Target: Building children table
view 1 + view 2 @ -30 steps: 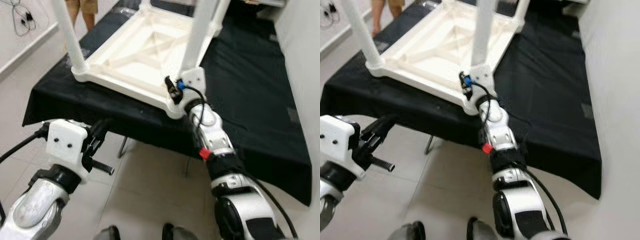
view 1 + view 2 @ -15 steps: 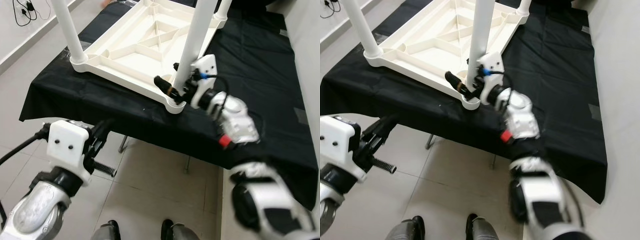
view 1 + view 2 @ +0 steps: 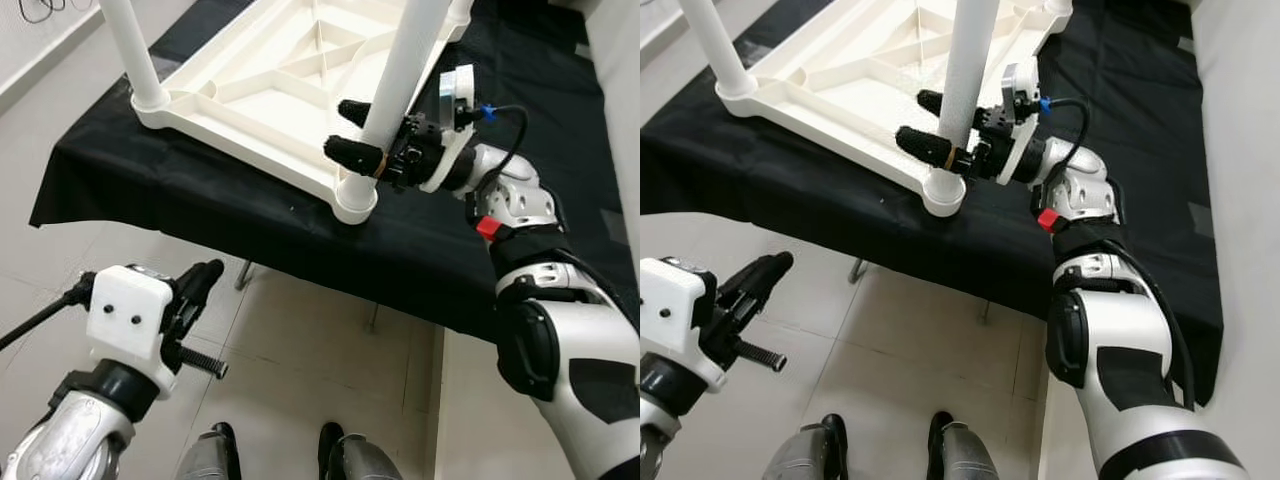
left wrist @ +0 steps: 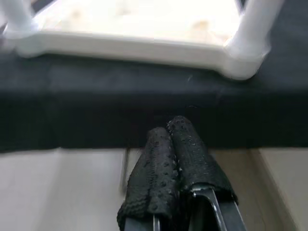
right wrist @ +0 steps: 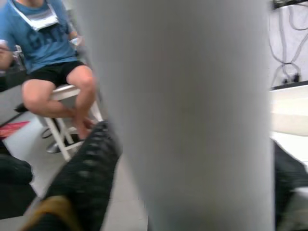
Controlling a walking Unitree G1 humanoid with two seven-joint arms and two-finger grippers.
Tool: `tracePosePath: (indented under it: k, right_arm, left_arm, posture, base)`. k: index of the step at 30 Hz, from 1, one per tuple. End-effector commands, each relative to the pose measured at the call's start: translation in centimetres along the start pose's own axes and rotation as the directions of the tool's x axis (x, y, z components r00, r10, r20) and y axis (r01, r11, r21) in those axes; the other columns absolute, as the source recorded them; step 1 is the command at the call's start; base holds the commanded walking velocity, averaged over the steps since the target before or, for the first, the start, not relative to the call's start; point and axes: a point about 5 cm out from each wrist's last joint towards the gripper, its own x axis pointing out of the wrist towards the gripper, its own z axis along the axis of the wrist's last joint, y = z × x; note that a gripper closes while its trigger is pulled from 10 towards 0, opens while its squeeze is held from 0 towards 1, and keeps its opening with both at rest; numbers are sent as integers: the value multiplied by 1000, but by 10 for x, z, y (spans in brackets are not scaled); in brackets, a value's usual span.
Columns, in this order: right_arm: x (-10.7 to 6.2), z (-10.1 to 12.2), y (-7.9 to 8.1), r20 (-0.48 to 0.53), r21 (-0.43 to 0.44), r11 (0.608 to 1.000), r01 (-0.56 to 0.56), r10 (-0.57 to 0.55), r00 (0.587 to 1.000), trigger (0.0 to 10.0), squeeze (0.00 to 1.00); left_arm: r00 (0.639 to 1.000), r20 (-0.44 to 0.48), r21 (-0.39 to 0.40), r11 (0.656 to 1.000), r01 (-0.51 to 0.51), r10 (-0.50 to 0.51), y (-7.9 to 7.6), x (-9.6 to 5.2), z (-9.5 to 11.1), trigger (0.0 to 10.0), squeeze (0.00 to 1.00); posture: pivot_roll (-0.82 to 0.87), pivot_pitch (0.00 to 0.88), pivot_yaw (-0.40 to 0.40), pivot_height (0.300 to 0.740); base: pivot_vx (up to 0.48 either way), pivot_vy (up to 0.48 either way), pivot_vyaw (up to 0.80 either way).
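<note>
A white plastic children's table (image 3: 280,90) lies upside down on a black cloth (image 3: 180,195) covering a bench, its legs pointing up. My right gripper (image 3: 362,132) reaches in from the right with its two black fingers (image 3: 352,154) spread around the nearest table leg (image 3: 400,75), just above its socket at the corner. My left gripper (image 4: 175,159) hangs low before the cloth's edge, fingers pressed together, holding nothing.

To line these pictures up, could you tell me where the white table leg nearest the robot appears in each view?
Left eye view: the table leg rises right of centre, between the right end effector fingers.
Right eye view: upper centre.
Left wrist view: upper right.
Right wrist view: a blurred column across the middle.
Shared landmark: the upturned white tabletop.
</note>
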Motion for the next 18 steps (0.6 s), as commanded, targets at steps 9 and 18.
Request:
tracePosePath:
  k: [9, 18]
  right_arm:
    - [1, -10, 4, 5, 42, 996, -83, 83, 997, 0, 0]
    - [-25, -64, 7, -162, 36, 959, 280, -270, 949, 0, 0]
  left_arm:
    - [1000, -2, 22, 1000, -17, 17, 6, -8, 1, 10000, 0]
    - [1000, 23, 23, 1000, 1, -2, 2, -2, 5, 10000, 0]
  posture:
    - [307, 408, -126, 740]
    - [234, 355, -160, 740]
  base:
    - [0, 0, 0]
    - [0, 0, 0]
